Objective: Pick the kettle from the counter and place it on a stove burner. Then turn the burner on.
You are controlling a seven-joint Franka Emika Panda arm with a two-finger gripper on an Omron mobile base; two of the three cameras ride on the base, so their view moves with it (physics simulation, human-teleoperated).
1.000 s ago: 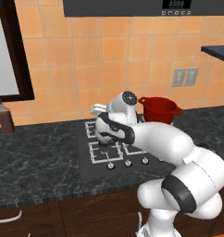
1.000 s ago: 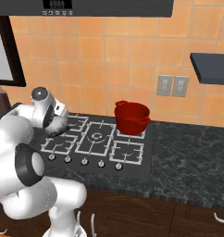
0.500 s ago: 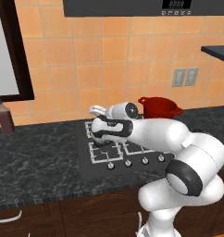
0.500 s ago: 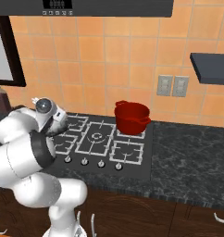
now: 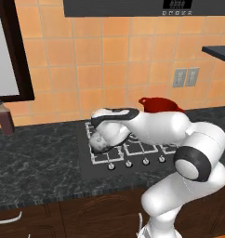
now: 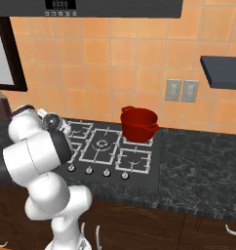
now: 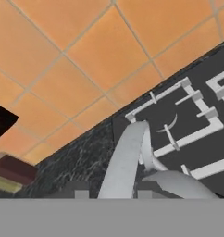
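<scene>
The silver-grey kettle (image 5: 98, 141) is low at the front-left stove burner (image 5: 115, 152) of the black cooktop; whether it touches the grate I cannot tell. My gripper (image 7: 110, 190) is open around its arched handle (image 7: 125, 157), which runs up between the fingertips in the hand view, with the rounded body (image 7: 178, 184) below right. In the left base view the white hand (image 5: 112, 122) covers the kettle's top. The dark marbled counter (image 5: 35, 162) stretches to the left.
A red pot (image 6: 138, 124) with side handles stands on the rear-right burner. Silver knobs (image 6: 106, 172) line the cooktop's front. A dark bottle (image 5: 6, 118) stands by the orange tiled wall at far left. A dark shelf (image 6: 222, 71) juts out at right.
The hand has tipped over and come down and slightly left with the kettle, from above the rear of the cooktop to the front-left grate.
</scene>
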